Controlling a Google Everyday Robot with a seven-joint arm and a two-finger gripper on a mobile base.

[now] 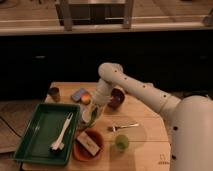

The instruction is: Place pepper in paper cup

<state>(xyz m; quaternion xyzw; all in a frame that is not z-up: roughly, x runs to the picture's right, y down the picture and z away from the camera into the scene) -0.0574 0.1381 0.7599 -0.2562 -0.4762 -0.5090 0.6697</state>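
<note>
My gripper (95, 109) hangs from the white arm at the table's middle left, pointing down. It is opening to let go of the small dark green pepper (94, 117), which hangs at its tip. The pale paper cup (86, 118) stands right under and slightly left of the gripper, against the green tray's right edge. The pepper is at the cup's rim; whether it touches the cup I cannot tell.
A green tray (35, 142) with a white utensil (62, 134) lies at the left. An orange bowl (80, 152) holding a beige block, a lime-green cup (121, 142), a fork (123, 126), a dark bowl (117, 97), an orange fruit (86, 99), a blue thing (78, 94) and a small brown cup (54, 93) surround the gripper.
</note>
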